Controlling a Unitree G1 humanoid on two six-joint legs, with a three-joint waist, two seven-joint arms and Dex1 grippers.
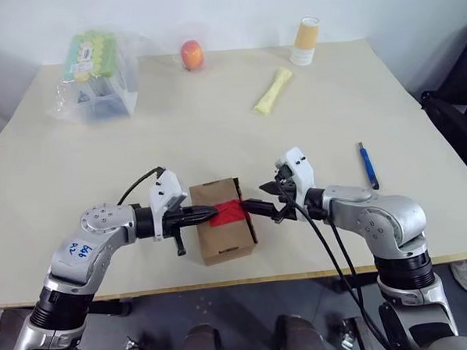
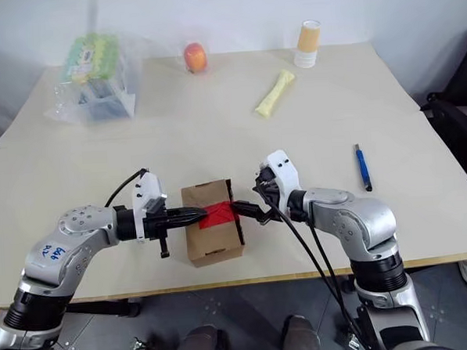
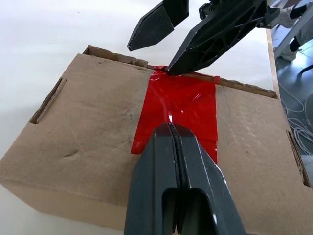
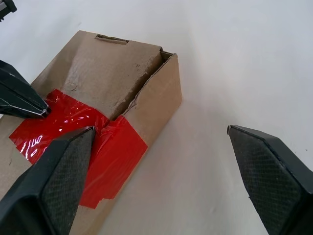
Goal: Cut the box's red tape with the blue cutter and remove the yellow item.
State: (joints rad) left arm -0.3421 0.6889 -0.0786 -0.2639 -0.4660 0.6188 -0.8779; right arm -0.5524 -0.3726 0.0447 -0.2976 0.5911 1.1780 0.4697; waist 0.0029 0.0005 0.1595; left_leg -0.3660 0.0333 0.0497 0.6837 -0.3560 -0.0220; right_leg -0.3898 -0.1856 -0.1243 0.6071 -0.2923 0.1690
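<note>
Far left on the tabletop (image 1: 77, 175) sits a clear plastic bag (image 1: 97, 76) of green-labelled goods, well apart from the action. Moving in, the left gripper (image 1: 212, 214) has its fingers pinched tight together, tips resting on the red tape (image 1: 229, 213) across the top of the box (image 1: 223, 230), holding nothing. The box stands near the front edge, flaps taped down, so the yellow item is presumably inside, unseen. From the other side the right gripper (image 4: 161, 161) spreads its fingers wide, one fingertip on the tape at the box's edge, the other out over bare tabletop. The tape looks wrinkled and perhaps torn at that edge, though it's hard to be sure. Further right, the blue cutter (image 1: 367, 165) lies untouched, well apart from both grippers.

The risk: with no blade in hand, pushing at the tape could just shove the light box sideways or crush a flap, or tip it off the near edge.

Beyond, an orange-red fruit (image 1: 192, 54), a pale yellow bone-shaped piece (image 1: 272, 91) and a paper cup (image 1: 305, 40) line the far side. The surface is smooth pale beige, with a white wall behind.
</note>
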